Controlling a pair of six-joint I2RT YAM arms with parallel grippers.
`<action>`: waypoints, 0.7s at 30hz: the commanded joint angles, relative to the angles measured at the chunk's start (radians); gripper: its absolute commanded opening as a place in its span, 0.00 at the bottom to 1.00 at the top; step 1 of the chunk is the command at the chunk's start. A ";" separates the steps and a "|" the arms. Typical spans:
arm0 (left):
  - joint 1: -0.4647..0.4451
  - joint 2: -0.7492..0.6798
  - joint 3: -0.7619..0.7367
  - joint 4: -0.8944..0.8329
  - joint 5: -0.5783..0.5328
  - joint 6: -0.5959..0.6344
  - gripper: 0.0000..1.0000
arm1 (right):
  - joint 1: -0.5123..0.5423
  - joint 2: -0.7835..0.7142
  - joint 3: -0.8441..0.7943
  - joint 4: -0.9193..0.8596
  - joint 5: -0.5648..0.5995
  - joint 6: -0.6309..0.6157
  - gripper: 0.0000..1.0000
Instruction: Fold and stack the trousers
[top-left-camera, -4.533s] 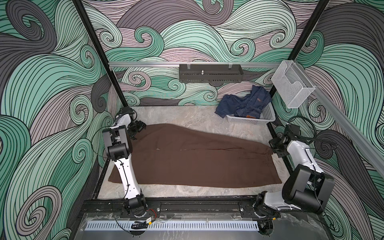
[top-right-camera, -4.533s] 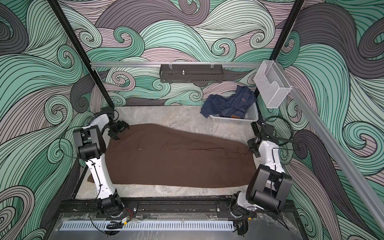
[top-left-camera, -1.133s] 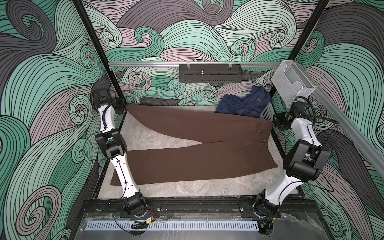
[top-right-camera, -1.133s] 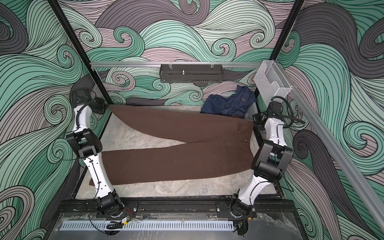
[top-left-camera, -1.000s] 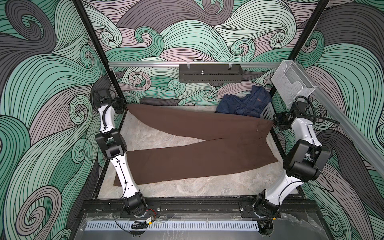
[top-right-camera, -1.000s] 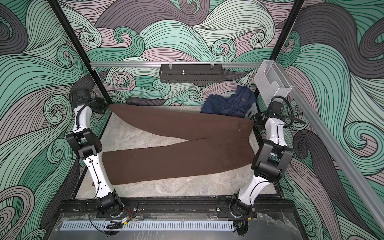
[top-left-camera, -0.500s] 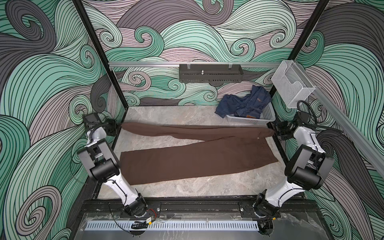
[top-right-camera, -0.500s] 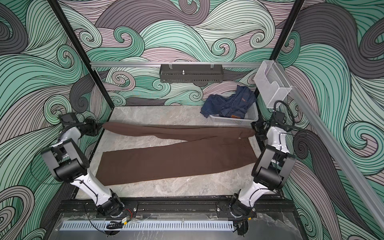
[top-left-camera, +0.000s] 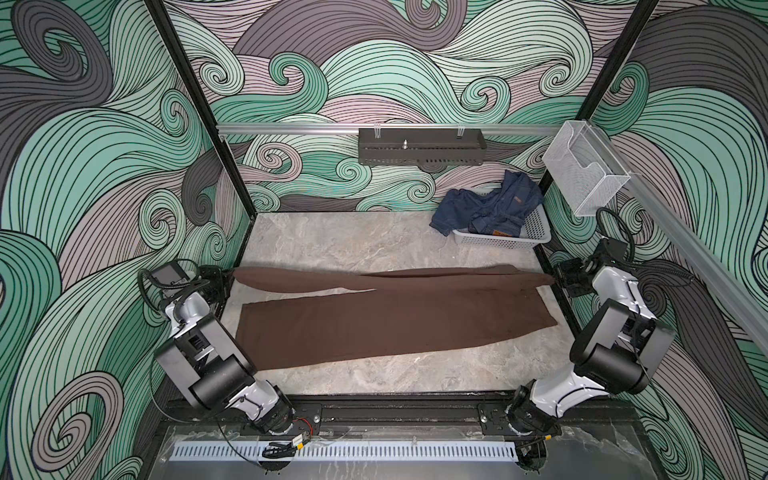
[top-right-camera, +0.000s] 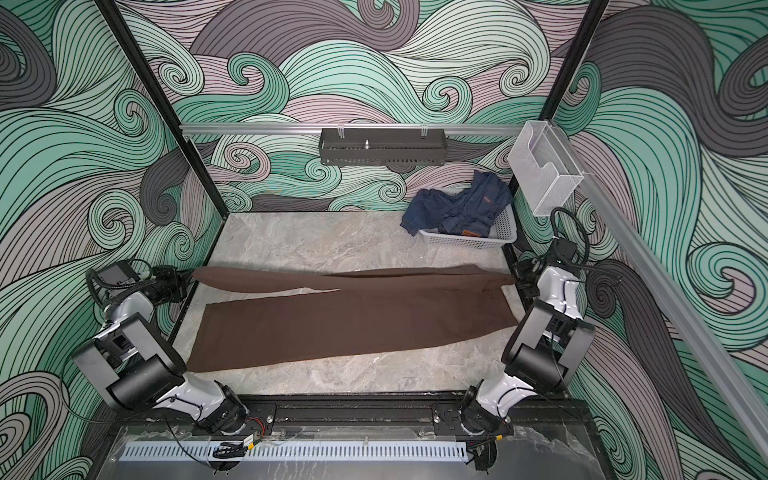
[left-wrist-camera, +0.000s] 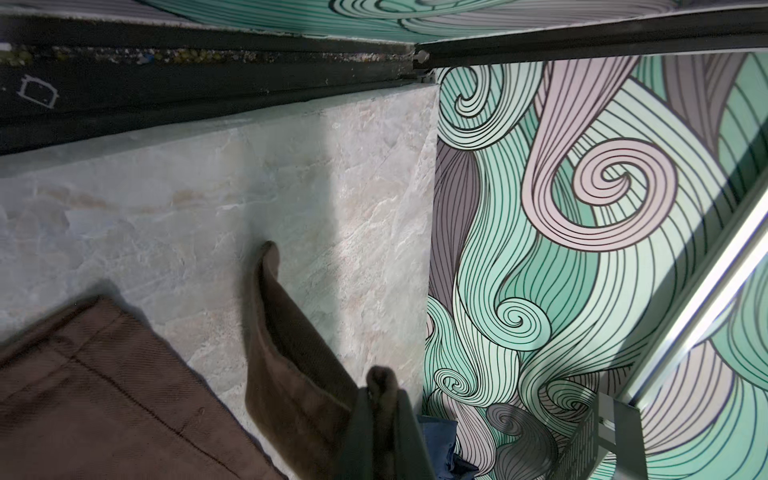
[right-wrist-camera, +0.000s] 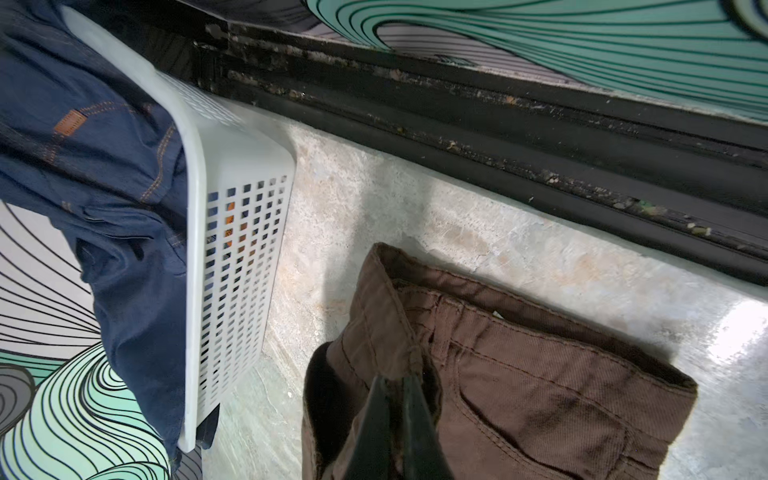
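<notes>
The dark brown trousers (top-left-camera: 395, 328) (top-right-camera: 353, 328) lie lengthwise across the marble table, waist to the right. One leg rests flat. The far leg (top-left-camera: 291, 281) hangs stretched just above the table between both grippers. My left gripper (top-left-camera: 227, 276) (top-right-camera: 189, 277) (left-wrist-camera: 382, 390) is shut on that leg's hem at the left table edge. My right gripper (top-left-camera: 557, 279) (top-right-camera: 517, 280) (right-wrist-camera: 395, 380) is shut on the waistband (right-wrist-camera: 374, 332) at the right edge. The flat leg's hem (left-wrist-camera: 83, 395) shows in the left wrist view.
A white basket (top-left-camera: 498, 240) (top-right-camera: 465, 242) (right-wrist-camera: 237, 249) with dark blue denim garments (top-left-camera: 490, 203) (right-wrist-camera: 83, 145) stands at the back right, close behind the waist. A black shelf (top-left-camera: 419, 147) and a wire holder (top-left-camera: 582, 178) hang on the walls. Black frame posts edge the table.
Both grippers have carried the held leg down from high at the back and forward toward the flat leg. The held leg now hangs low and narrow just behind it.
</notes>
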 joint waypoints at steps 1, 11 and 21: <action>0.012 -0.050 0.035 0.035 0.009 -0.037 0.00 | -0.020 -0.048 0.029 -0.008 0.046 0.014 0.00; 0.028 -0.160 -0.009 -0.087 -0.020 0.047 0.00 | -0.023 -0.123 -0.063 -0.033 0.125 0.036 0.00; 0.184 -0.210 -0.220 -0.161 -0.080 0.048 0.00 | -0.066 -0.218 -0.253 -0.019 0.274 0.069 0.00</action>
